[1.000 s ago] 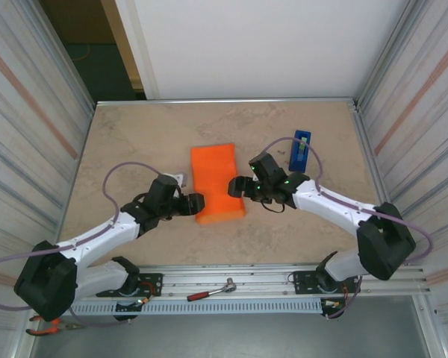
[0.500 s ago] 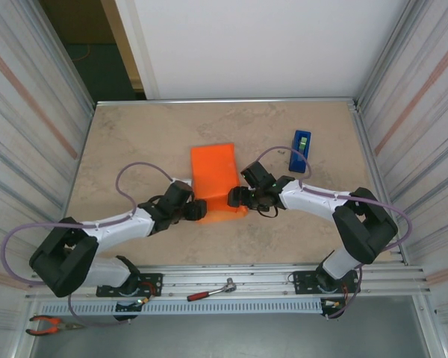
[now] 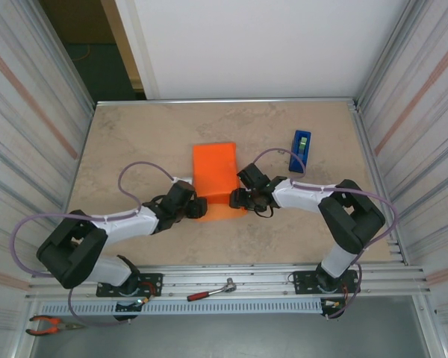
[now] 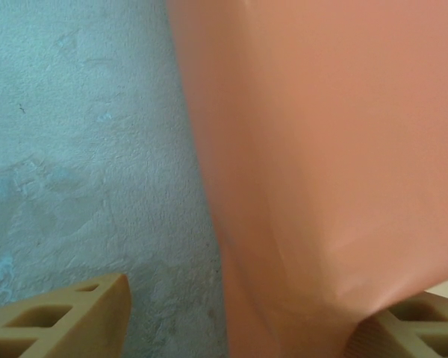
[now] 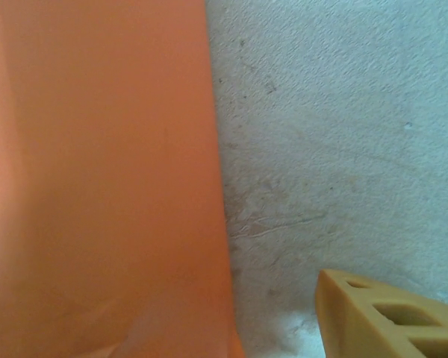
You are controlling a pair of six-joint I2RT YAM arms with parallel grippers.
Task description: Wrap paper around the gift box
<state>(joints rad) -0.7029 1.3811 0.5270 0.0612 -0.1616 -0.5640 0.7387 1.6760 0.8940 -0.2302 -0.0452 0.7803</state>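
Note:
The orange paper (image 3: pixel 215 177) lies folded into a long parcel at the table's middle; the gift box is hidden under it. My left gripper (image 3: pixel 198 209) sits at the parcel's near left corner, open. In the left wrist view, its fingers (image 4: pixel 67 321) stand wide apart with a fold of the paper (image 4: pixel 321 164) running down between them. My right gripper (image 3: pixel 236 198) is at the near right corner, open. One of its fingers (image 5: pixel 388 313) rests on the table a little clear of the paper's edge (image 5: pixel 104 179); the other is hidden.
A blue tape dispenser (image 3: pixel 299 151) stands to the right of the parcel, behind the right arm. A red-handled wrench (image 3: pixel 209 292) and pliers (image 3: pixel 48 324) lie on the rail in front of the table. Metal walls close in both sides.
Both grippers have closed in on the parcel's near end, the left from the left, the right coming down. The right jaws have narrowed.

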